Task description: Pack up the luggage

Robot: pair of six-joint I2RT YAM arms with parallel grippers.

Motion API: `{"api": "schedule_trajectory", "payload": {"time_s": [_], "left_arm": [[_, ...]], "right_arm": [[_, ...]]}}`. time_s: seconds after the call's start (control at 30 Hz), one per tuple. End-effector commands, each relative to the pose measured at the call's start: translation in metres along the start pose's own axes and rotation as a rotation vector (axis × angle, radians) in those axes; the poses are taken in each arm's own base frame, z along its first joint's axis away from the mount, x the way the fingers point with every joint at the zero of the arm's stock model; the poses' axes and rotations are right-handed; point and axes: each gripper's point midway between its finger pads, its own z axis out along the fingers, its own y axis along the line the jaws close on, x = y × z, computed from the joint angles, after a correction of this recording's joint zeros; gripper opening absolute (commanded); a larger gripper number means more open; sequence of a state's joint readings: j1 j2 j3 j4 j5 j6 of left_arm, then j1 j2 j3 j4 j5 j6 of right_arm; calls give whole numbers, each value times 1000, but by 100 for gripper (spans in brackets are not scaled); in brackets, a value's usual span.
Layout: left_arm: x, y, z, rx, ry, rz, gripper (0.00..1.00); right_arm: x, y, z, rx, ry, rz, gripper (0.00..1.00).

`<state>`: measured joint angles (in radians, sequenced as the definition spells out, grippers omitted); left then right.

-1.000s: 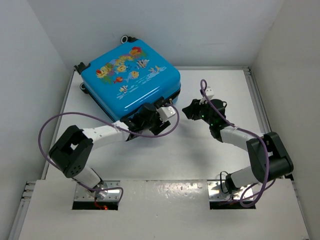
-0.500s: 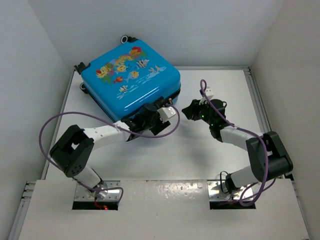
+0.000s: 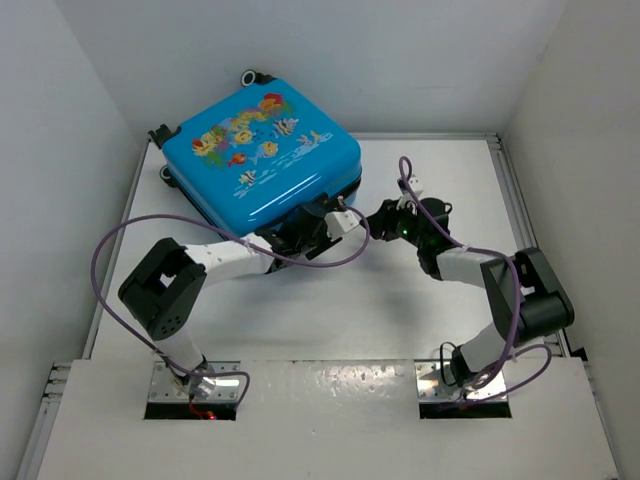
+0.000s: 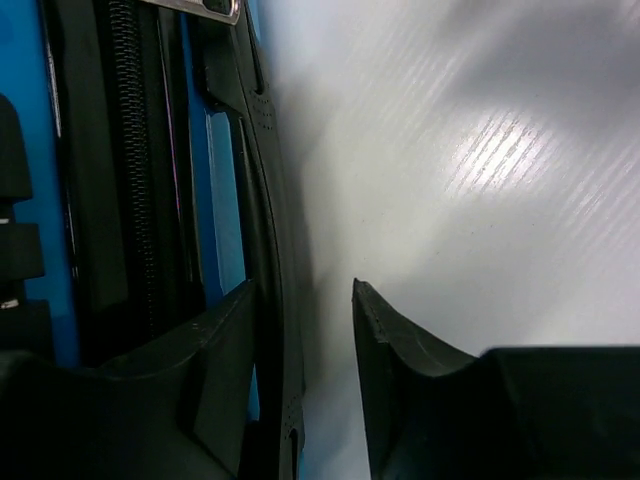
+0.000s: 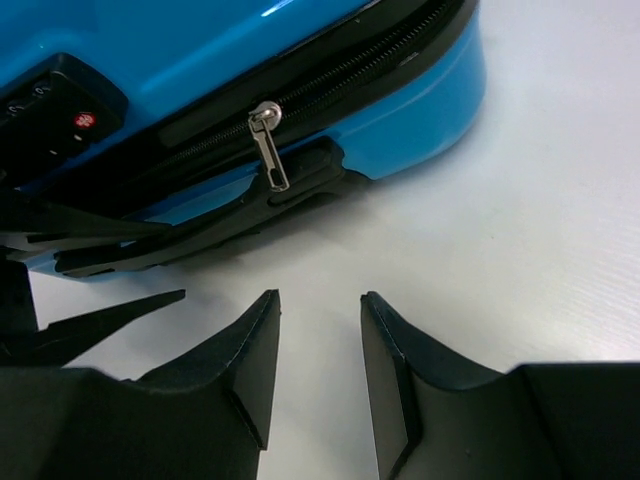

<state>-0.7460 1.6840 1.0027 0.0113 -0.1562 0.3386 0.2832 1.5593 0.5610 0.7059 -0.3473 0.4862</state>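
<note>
The luggage (image 3: 262, 160) is a bright-blue hard-shell suitcase with fish prints, lying flat and closed at the back left of the table. Its near side shows a black zipper band, a silver zipper pull (image 5: 268, 145) and a black side handle (image 4: 272, 250). My left gripper (image 3: 312, 222) is pushed up against that side. Its jaws (image 4: 303, 285) straddle the handle, with a gap left on the table side. My right gripper (image 3: 378, 222) hovers low over the table just off the suitcase's near right corner. The right gripper (image 5: 320, 295) is open with nothing between its fingers.
White walls enclose the table (image 3: 420, 290) on three sides. The suitcase's black wheels (image 3: 160, 135) point to the back left. A combination lock (image 5: 60, 110) sits on the zipper side. Purple cables (image 3: 110, 250) loop off both arms. The two grippers are close together.
My left arm has pushed forward against the suitcase's near side and its jaws have narrowed around the handle. The right arm's elbow has drawn in a little; its gripper has barely moved.
</note>
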Motion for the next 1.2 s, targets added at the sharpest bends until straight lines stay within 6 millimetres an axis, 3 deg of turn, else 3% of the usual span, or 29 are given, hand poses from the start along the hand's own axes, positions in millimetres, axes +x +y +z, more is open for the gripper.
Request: {"api": "schedule_trajectory", "payload": {"time_s": [0.0,0.03,0.27,0.4,0.63,0.77,1.0,1.07,1.17], "left_arm": [[31,-1,0,34,60,-52,46],[35,-9,-2,64,58,-61,43],[38,-10,-5,103,59,-159,32],[40,-12,-6,106,69,-177,28],[46,-9,-4,93,85,-202,25],[48,-9,-5,87,97,-210,25],[49,-2,-5,51,111,-208,24],[52,-4,-4,44,125,-199,30],[57,-1,-2,22,143,-186,37]], "right_arm": [[-41,20,13,-113,-123,-47,38],[-42,25,16,-141,-126,-52,38],[-45,37,40,-168,-144,-141,55],[-55,39,55,-144,-170,-129,56],[-45,30,73,-71,-168,-137,58],[-45,24,79,-46,-179,-173,49],[-44,18,91,-19,-190,-217,16],[-45,17,92,-15,-200,-209,2],[-47,18,90,-23,-221,-217,0]]}}
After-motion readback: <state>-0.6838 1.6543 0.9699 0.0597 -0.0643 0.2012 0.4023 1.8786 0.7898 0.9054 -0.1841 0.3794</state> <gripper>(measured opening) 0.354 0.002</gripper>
